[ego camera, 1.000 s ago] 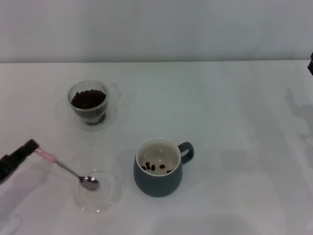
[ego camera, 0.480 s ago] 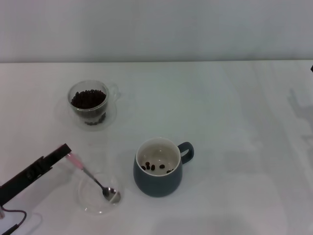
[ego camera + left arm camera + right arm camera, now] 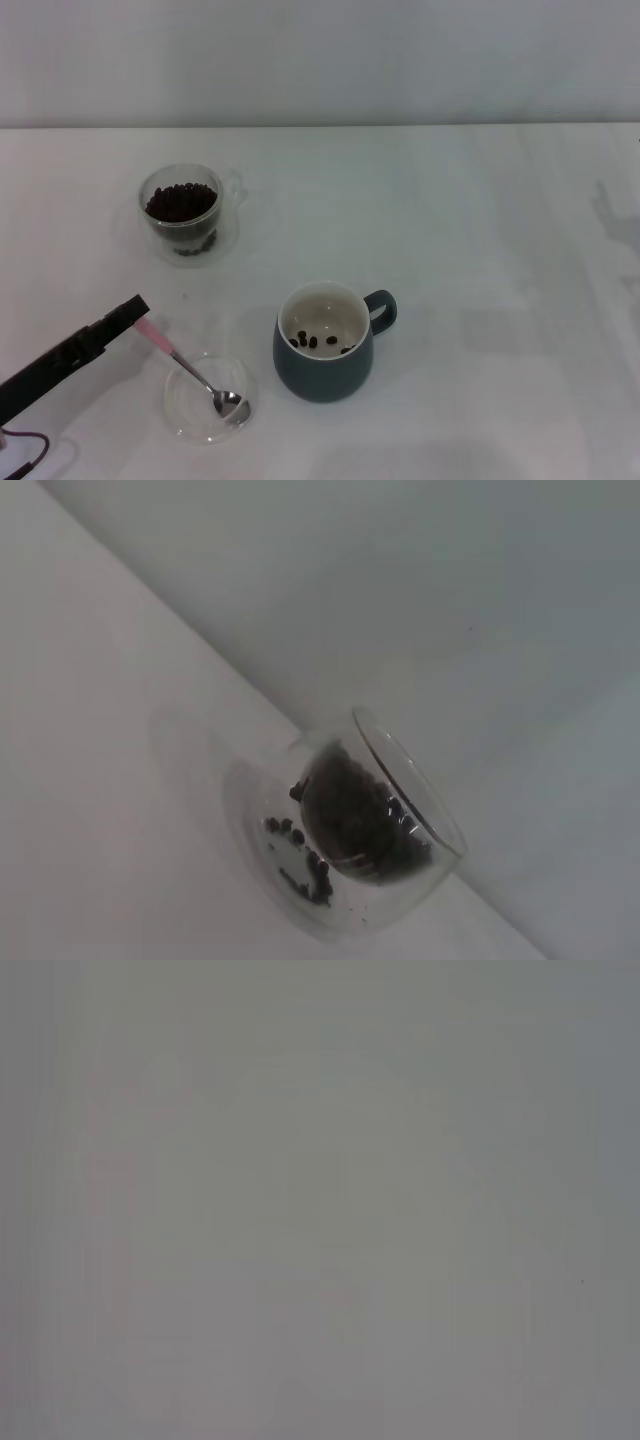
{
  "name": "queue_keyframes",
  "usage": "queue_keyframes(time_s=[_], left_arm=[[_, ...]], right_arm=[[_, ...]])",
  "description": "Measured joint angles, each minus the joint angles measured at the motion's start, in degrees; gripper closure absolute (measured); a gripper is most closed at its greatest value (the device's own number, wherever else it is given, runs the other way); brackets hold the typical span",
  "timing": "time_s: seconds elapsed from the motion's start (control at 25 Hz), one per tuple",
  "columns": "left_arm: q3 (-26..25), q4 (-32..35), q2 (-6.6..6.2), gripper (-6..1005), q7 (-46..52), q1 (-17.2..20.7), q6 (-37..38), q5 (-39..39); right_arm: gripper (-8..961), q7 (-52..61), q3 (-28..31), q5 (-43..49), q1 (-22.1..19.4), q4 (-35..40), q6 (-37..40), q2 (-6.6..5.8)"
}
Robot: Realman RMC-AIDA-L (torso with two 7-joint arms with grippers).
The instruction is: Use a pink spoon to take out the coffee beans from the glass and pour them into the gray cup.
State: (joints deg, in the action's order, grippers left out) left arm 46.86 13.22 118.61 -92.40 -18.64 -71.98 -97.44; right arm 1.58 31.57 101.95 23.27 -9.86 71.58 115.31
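Observation:
My left gripper [image 3: 132,312] reaches in from the lower left of the head view and is opening around the pale pink handle of the pink spoon [image 3: 190,370]. The spoon slants down, and its empty metal bowl rests in a shallow clear dish [image 3: 190,420]. The glass [image 3: 182,210] stands at the back left, filled with coffee beans [image 3: 181,201]; it also shows in the left wrist view [image 3: 400,810]. The gray cup [image 3: 325,365] stands right of the dish, handle to the right, with a few coffee beans [image 3: 318,341] inside. My right gripper is out of view.
The white table [image 3: 480,250] runs back to a pale wall. A clear saucer [image 3: 225,240] lies under the glass. The right wrist view shows only a blank grey surface.
My left gripper has moved right and slightly down with the spoon; the spoon's bowl has shifted to the dish's right side. The dark bit of right arm has nearly left the head view's right edge.

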Motion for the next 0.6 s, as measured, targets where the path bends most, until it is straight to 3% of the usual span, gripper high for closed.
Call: queue_keyframes(time_s=[0.32,0.6], left_arm=[[-0.17,1.0,-0.25,501,-5.06,1.62,1.4,-2.52],[-0.19,3.95,0.04,230,-22.21,6.72,1.35,-14.87]], right_arm=[[96,0.01,-0.02,0.0,0.03,-0.39,0.05,0.0],[96,0.09,0.13,-0.04,0.02,-0.59,-0.35,0.0]])
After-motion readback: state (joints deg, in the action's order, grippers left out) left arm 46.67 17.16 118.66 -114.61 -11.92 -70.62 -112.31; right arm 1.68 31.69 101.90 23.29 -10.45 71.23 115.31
